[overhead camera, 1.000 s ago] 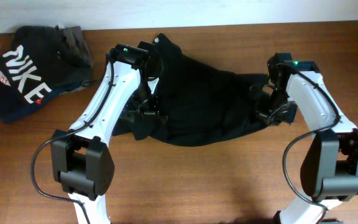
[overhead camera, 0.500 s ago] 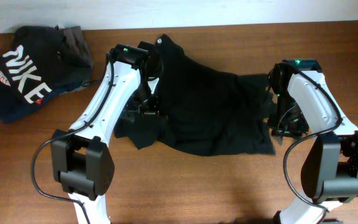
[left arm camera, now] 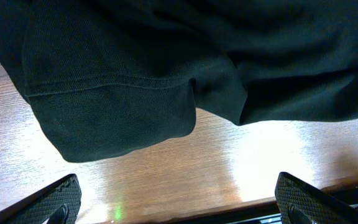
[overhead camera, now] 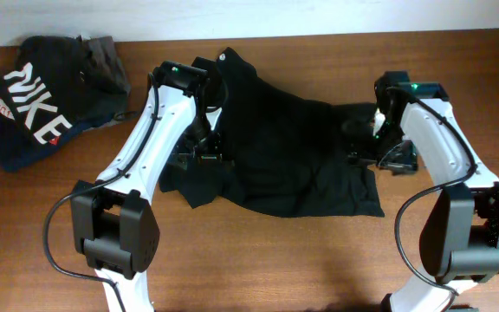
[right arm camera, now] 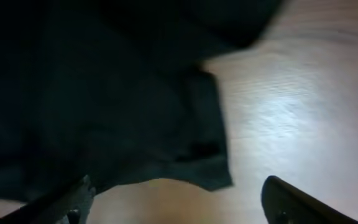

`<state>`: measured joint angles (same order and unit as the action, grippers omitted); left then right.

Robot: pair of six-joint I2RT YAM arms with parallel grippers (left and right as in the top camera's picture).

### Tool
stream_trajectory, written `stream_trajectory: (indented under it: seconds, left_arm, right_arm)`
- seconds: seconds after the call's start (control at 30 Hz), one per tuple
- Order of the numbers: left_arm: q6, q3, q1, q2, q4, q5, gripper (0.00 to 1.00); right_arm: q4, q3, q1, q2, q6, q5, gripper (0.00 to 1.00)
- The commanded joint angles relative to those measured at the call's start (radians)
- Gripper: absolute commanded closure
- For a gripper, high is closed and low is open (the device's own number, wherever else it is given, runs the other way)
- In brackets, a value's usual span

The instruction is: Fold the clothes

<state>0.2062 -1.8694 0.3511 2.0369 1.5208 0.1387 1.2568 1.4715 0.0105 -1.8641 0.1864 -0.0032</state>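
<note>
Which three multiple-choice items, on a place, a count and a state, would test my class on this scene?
1. Where is the NIKE garment relative to the black T-shirt?
A) on top of it
B) apart, at the far-left corner
C) under it

2. How many arms show overhead?
A) one
B) three
C) two

3. The left gripper is:
A) open and empty
B) shut on the black T-shirt
C) out of view

Answers:
1 B: bare table shows between the two.
2 C: the left arm and the right arm flank the black T-shirt.
3 A: its wrist view shows the fingertips wide apart, nothing between.
</note>
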Motion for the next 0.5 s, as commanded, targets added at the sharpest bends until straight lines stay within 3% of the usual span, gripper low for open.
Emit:
stream_trajectory:
  seconds: [0.0, 0.47]
  left_arm:
    - [0.005, 0.005, -0.002, -0.008, 0.002, -0.009, 0.01]
    - [0.006, 0.005, -0.002, -0.008, -0.002, -0.009, 0.01]
  right_arm:
    - [-0.040, -0.064, -0.004, 0.006, -0.153, -0.147, 0.13]
    - [-0.246, -0.291, -0.004, 0.005, -0.153, -0.230, 0.11]
